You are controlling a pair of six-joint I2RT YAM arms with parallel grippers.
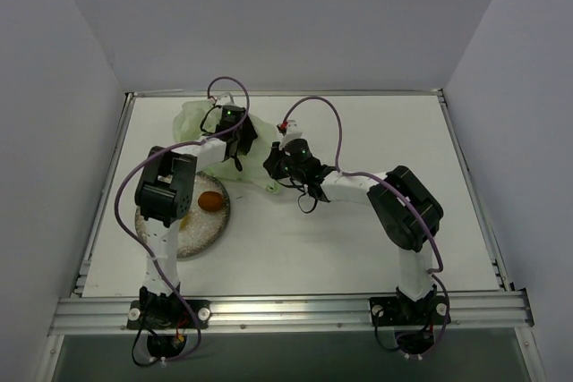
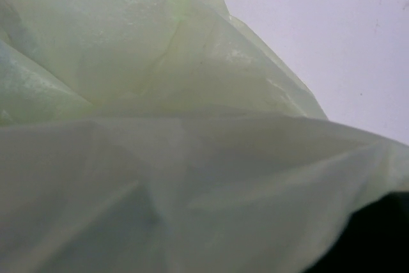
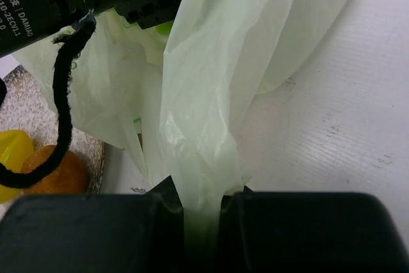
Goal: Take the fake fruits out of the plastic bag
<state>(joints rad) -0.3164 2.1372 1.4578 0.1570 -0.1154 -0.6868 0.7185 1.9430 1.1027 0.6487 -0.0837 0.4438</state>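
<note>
Right claw (image 3: 201, 212) at the bottom centre of its own view, pressed together on a gathered strip of the pale green bag (image 3: 211, 94). Film rising from between the two black fingers and fanning out toward the top of the frame. From above, bag bunched in the upper left part of the white desk (image 1: 358, 230), with the right claw at its lower right edge and the left claw (image 1: 235, 142) over its middle. Wrinkled plastic filling nearly all of the left wrist view, left claw's fingers hidden; spread or pressed together, cannot tell. Two fruits already outside the bag: orange fruit (image 1: 209, 200) lying on the grey speckled plate (image 1: 204, 234) just below and left of the bag, yellow fruit (image 3: 13, 151) touching it at the left edge of the right wrist view. Other fruits not made out through the film.
</note>
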